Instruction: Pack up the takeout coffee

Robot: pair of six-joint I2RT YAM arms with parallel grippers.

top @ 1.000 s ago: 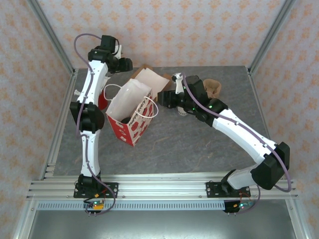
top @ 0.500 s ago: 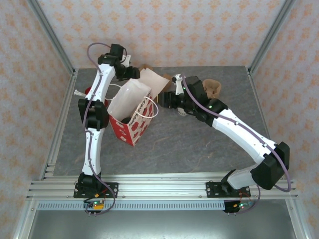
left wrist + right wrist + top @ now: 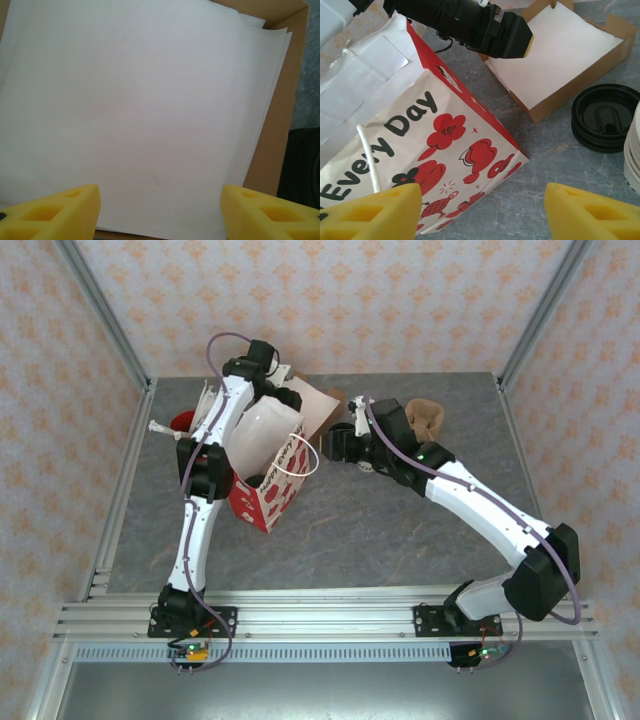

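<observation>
Above the cardboard box point(image 3: 280, 110) of white paper sheets point(image 3: 135, 100): the left gripper point(image 3: 160, 215), yellow fingertips point(image 3: 55, 212) spread wide, pinching nothing. Just beside the box, a printed paper bag point(image 3: 445, 145), open-mouthed and tilted. Near the bag's printed side, the right gripper point(image 3: 482, 215), likewise spread and empty. Right of the box, a stack of black lids point(image 3: 605, 117), then white cups point(image 3: 634, 150) at the frame edge. Inside the bag mouth, from above, a dark round shape, probably the takeout coffee point(image 3: 254, 481) under its black lid; too small to tell for certain.

Judged step: coffee apparently bagged, fetching a sheet to go in with it. Next: lower straight down, close on the top sheet alone near its edge, lift without dragging the pile, swing over the bag mouth clear of the white handle point(image 3: 300, 455).

Counted: two grippers, one bag, one box, at least three sheet edges, one lid stack, one cup stack (numbers within unreadable), one brown cardboard piece point(image 3: 425, 418), one red object point(image 3: 182, 423) beside the left arm.
</observation>
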